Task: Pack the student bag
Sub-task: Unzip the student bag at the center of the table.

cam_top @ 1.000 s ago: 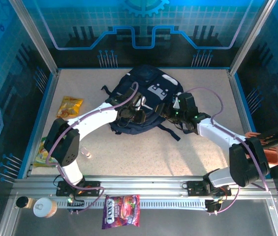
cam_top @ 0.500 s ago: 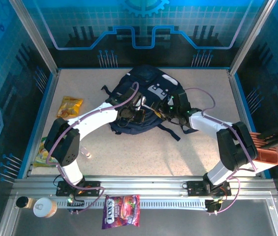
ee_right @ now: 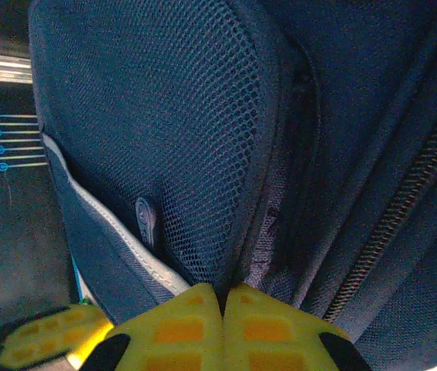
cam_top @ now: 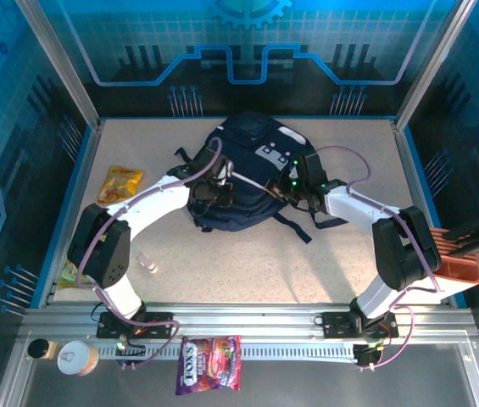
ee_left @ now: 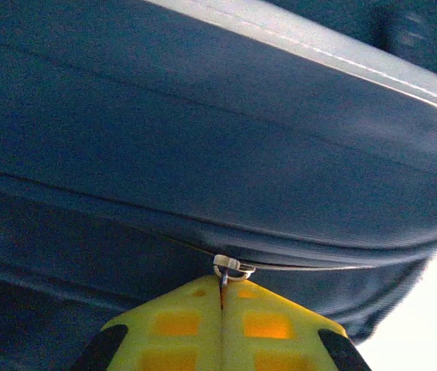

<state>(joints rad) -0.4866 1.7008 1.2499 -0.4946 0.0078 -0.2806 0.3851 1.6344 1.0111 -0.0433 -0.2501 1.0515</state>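
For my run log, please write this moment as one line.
left pincer: shut on zipper pull | right pincer: shut on student bag beside mesh pocket | student bag: on table

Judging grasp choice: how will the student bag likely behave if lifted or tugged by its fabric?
Probably floppy: the student bag is soft fabric slumped on the table, so a pinch likely lifts only a fold. Its mesh pocket looks stretchy and may give first. Tugging the zipper pull might drag the whole bag rather than slide.
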